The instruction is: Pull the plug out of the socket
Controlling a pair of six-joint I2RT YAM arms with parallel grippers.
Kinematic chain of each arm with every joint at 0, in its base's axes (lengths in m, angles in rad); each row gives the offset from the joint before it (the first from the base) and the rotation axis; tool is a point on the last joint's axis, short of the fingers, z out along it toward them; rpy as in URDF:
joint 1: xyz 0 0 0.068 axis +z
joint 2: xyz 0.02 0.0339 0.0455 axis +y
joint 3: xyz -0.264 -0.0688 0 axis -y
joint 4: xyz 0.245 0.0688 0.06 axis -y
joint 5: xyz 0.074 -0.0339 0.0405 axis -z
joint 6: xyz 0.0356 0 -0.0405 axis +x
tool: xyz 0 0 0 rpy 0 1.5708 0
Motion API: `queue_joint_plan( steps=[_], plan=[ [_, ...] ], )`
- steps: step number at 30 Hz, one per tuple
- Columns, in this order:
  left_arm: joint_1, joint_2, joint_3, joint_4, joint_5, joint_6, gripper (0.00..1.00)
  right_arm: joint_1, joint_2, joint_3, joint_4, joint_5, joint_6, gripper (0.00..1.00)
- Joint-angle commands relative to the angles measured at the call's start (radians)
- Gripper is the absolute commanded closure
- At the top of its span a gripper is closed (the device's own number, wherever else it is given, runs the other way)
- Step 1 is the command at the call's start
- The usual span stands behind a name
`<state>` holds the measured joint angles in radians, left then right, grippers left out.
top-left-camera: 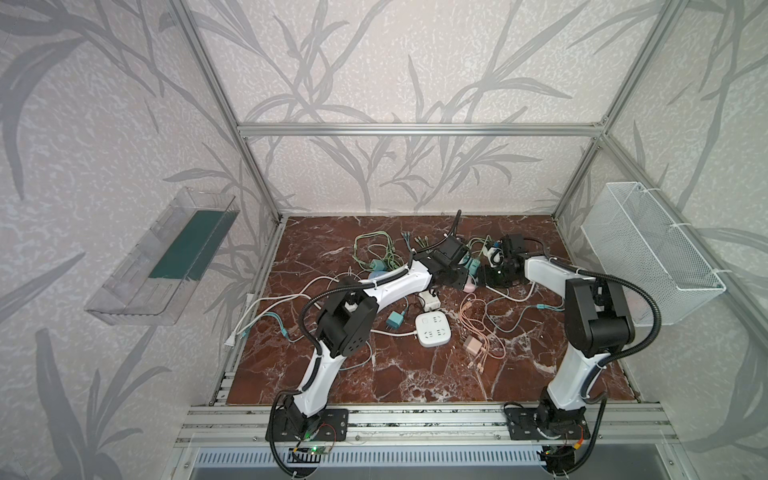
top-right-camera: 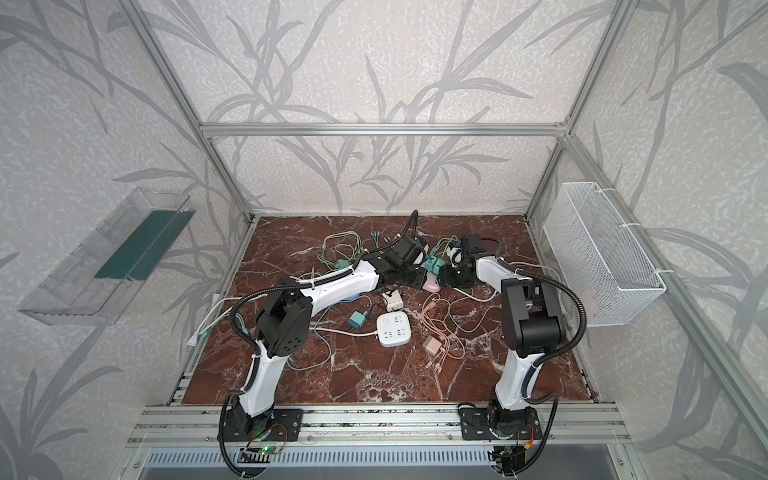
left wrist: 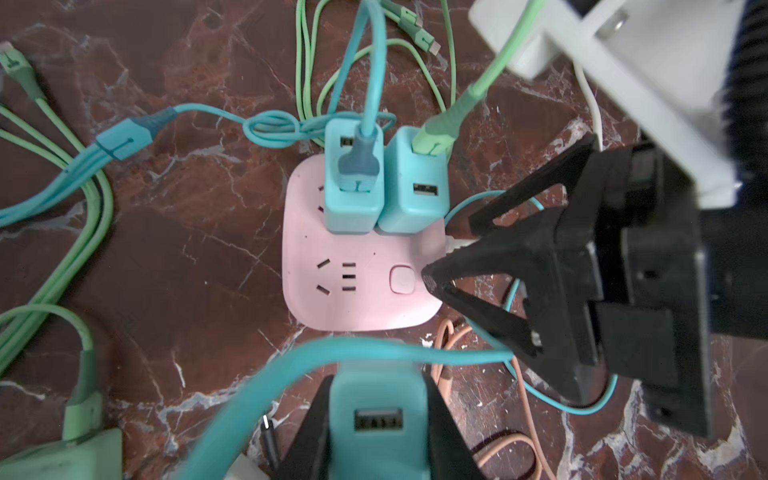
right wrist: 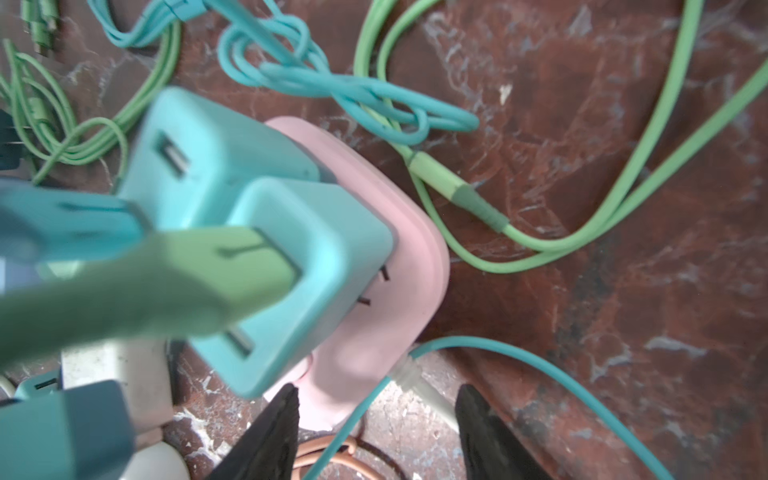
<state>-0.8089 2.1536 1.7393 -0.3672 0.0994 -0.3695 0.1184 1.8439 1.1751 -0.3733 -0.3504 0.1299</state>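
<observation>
One teal plug [left wrist: 380,419] hangs in left tool [left wrist: 376,388], off socket [left wrist: 357,299].

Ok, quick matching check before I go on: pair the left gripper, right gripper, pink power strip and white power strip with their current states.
Things:
1. left gripper
2. right gripper
3. pink power strip
4. white power strip

States:
A. nothing plugged into it
B. shut on a teal charger, held clear of the sockets
C. open, at the cord end of the pink one
D. two chargers plugged in side by side

Pairs: 1-B; 2-C; 3-D; 4-A
</observation>
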Motion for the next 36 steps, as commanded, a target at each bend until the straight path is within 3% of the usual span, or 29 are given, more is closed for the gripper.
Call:
queue_joint_plan(
  steps=[1, 26, 36],
  plan=[
    [0.010, -0.045, -0.050, 0.083, 0.044, -0.042, 0.81, -0.002, -0.051, -0.017, 0.026, -0.016, 0.007, 0.37],
    [0.078, -0.030, -0.234, 0.241, 0.231, -0.164, 0.77, -0.009, -0.107, -0.059, 0.046, 0.030, -0.022, 0.32],
    [0.102, -0.048, -0.251, 0.216, 0.241, -0.157, 0.57, -0.012, -0.116, -0.054, 0.067, 0.090, -0.140, 0.31]
  ],
)
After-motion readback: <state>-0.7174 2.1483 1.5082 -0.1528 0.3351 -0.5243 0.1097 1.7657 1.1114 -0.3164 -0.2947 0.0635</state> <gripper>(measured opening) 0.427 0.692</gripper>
